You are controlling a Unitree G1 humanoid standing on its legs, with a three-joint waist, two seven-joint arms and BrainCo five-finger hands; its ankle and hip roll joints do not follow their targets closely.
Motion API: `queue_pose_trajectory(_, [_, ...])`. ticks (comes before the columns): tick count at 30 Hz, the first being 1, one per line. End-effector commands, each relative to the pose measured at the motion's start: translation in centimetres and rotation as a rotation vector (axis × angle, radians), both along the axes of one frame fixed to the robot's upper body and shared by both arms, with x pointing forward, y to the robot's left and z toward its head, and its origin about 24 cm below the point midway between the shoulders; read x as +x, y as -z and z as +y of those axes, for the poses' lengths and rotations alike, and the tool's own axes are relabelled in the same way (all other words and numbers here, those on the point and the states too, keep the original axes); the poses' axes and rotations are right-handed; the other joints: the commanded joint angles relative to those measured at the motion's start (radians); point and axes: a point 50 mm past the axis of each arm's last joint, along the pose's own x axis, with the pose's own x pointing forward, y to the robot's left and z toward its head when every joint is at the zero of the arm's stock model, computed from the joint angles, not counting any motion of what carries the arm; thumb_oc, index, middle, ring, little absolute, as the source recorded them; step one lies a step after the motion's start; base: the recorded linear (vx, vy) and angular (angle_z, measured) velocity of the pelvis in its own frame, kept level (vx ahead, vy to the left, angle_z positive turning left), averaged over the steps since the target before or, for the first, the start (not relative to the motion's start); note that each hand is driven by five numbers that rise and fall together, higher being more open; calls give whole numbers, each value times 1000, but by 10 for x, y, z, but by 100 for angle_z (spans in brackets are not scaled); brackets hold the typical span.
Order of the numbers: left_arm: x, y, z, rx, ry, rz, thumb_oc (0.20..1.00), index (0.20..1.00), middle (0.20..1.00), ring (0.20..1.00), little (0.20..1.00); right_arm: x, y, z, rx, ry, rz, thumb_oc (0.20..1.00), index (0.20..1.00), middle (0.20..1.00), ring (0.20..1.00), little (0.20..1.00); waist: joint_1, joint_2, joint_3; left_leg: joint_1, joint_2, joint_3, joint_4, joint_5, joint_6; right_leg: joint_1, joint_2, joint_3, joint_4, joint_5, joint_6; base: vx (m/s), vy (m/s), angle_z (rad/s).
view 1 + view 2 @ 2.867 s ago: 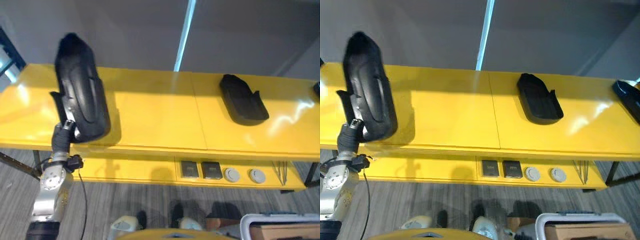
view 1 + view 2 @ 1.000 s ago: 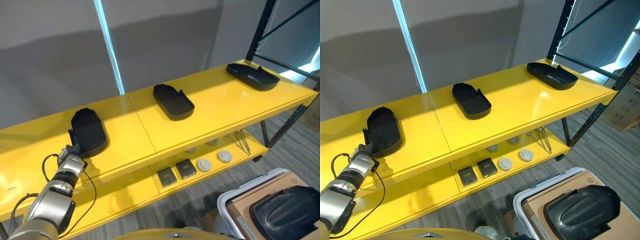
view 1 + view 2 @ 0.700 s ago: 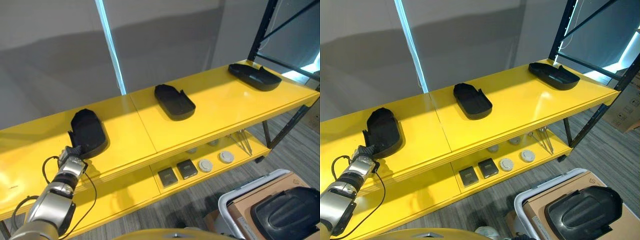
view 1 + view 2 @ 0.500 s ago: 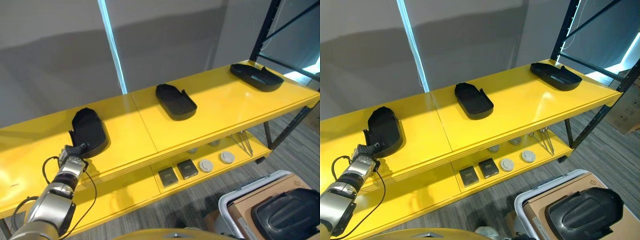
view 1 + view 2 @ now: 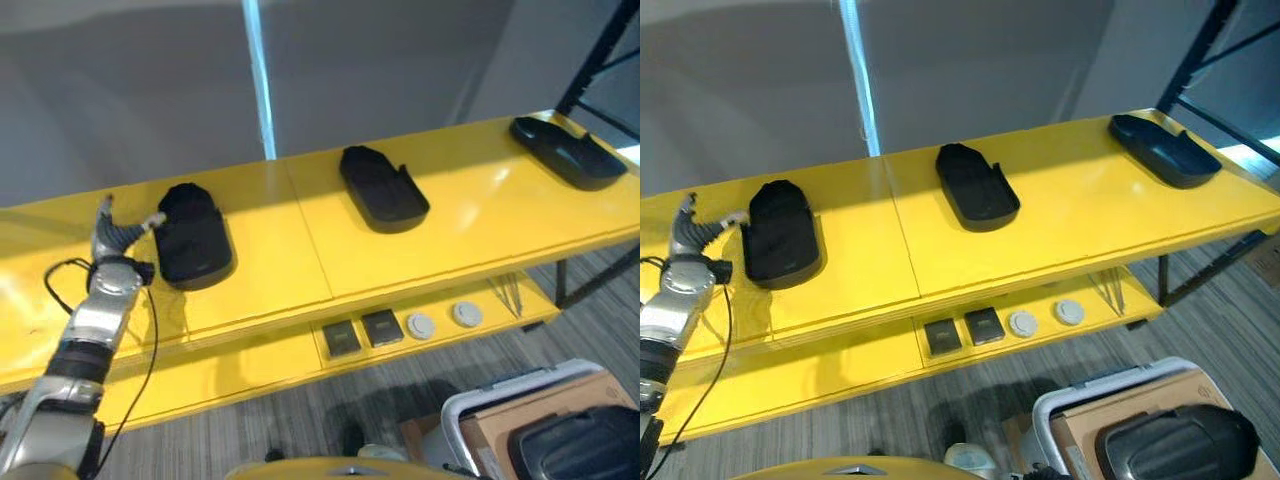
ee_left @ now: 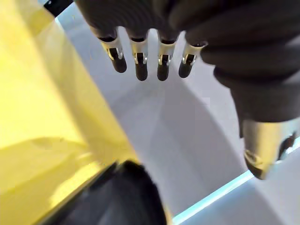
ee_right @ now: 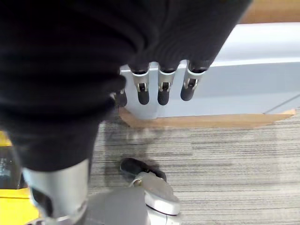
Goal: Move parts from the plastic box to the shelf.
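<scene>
On the yellow shelf (image 5: 300, 250), at nine o'clock of the black part (image 5: 193, 235), your left hand (image 5: 116, 235) hovers with fingers spread, empty; your right hand (image 7: 154, 89) hangs slack, empty.

This is looking like a warehouse or factory stockroom. A long yellow shelf (image 5: 300, 250) on a black steel rack frame (image 5: 1200, 50) is carrying black moulded parts (image 5: 383, 187) spaced along its top, with small square and round components (image 5: 362, 331) lying on the lower yellow level. Grey carpet flooring (image 5: 890, 410) is running underneath, a plain grey wall (image 5: 400, 60) is standing behind, and a white plastic box (image 5: 1090, 400) is sitting on the floor.
</scene>
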Motion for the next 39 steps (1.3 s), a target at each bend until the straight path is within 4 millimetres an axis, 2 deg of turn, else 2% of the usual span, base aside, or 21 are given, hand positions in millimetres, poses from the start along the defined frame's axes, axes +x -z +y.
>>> queue_pose_trajectory(1, [-6,-48,9,91,23,-218,1000,1000,1000,1000,1000,-6,2,1,-11,33,9,1000,1000,1000,1000,1000,25,-9,-31,-70,92,-35,84,-23,-64,31,-106,8,56,-89,122,13,4,6])
queue_pose_trajectory(5, [-24,-71,-11,109,192,-368,1000,1000,1000,1000,1000,-8,4,5,-3,52,6,1000,1000,1000,1000,1000,47,-14,-32,-73,89,-43,84,-24,-67,38,-108,-3,49,-87,122,17,5,14])
queue_pose_trajectory(7, [-36,-78,-32,52,352,-459,1000,1000,1000,1000,1000,-9,4,7,4,58,4,1000,1000,1000,1000,1000,57,-17,-31,-75,90,-48,83,-24,-71,41,-109,-9,45,-84,123,35,6,11])
queue_pose_trajectory(10, [-43,-65,-54,3,487,-443,1000,1000,1000,1000,1000,-10,4,10,11,62,1,1000,1000,1000,1000,1000,61,-19,-26,-77,91,-51,82,-22,-75,40,-109,-13,47,-82,124,39,4,1])
queue_pose_trajectory(11, [-45,-54,-64,-30,548,-415,1000,1000,1000,1000,1000,-10,5,12,15,64,0,1000,1000,1000,1000,1000,63,-20,-23,-80,91,-52,82,-22,-76,37,-108,-13,48,-81,123,0,0,0])
queue_pose_trajectory(12, [-49,-34,-82,-121,650,-358,1000,1000,1000,1000,1000,-11,5,16,19,64,-6,1000,1000,1000,1000,1000,67,-22,-14,-90,91,-55,86,-23,-77,29,-109,-14,51,-80,123,0,0,0])
queue_pose_trajectory(15, [-53,-16,-96,-182,700,-294,1000,1000,1000,1000,1000,-11,5,17,18,71,-14,1000,1000,1000,1000,1000,72,-22,-2,-106,92,-60,91,-21,-78,16,-109,-14,53,-75,123,-38,-2,-1])
queue_pose_trajectory(16, [-54,-5,-102,-237,740,-262,809,809,809,809,809,-10,6,18,18,76,-21,1000,1000,1000,1000,1000,74,-22,7,-117,91,-63,95,-21,-78,7,-109,-14,55,-74,124,-130,-6,-2])
queue_pose_trajectory(17, [-55,3,-109,-246,761,-251,473,473,473,473,473,-9,5,17,16,81,-29,1000,1000,1000,1000,1000,78,-22,16,-131,91,-66,99,-19,-77,-4,-109,-15,57,-70,123,-161,-8,-1])
queue_pose_trajectory(18, [-56,9,-115,-247,772,-258,200,200,200,200,200,-6,5,15,16,86,-37,1000,1000,1000,1000,1000,79,-22,25,-140,91,-68,101,-17,-77,-12,-109,-15,58,-68,124,-158,-10,1])
queue_pose_trajectory(21, [-60,24,-123,-237,777,-251,200,200,200,200,200,-2,4,11,17,101,-56,1000,1000,1000,1000,1000,81,-19,47,-151,95,-68,99,-9,-78,-22,-107,-16,54,-60,122,-78,-10,0])
queue_pose_trajectory(28, [-65,35,-119,-160,689,-248,200,200,200,200,200,-8,4,10,17,94,-54,1000,1000,1000,1000,1000,70,-23,54,-138,103,-55,89,-1,-85,-13,-106,-18,42,-55,126,0,0,0])
queue_pose_trajectory(33, [-56,40,-112,-148,590,-238,200,200,200,200,200,-10,4,9,15,80,-51,1000,1000,1000,1000,1000,55,-22,52,-133,107,-46,91,1,-86,-14,-105,-9,46,-56,127,0,0,0])
queue_pose_trajectory(39, [-42,65,-108,-188,498,-131,200,200,200,200,200,-10,3,10,13,36,-38,1000,1000,1000,1000,1000,26,-24,54,-124,115,-28,94,-1,-89,-16,-103,9,51,-58,129,8,2,-2])
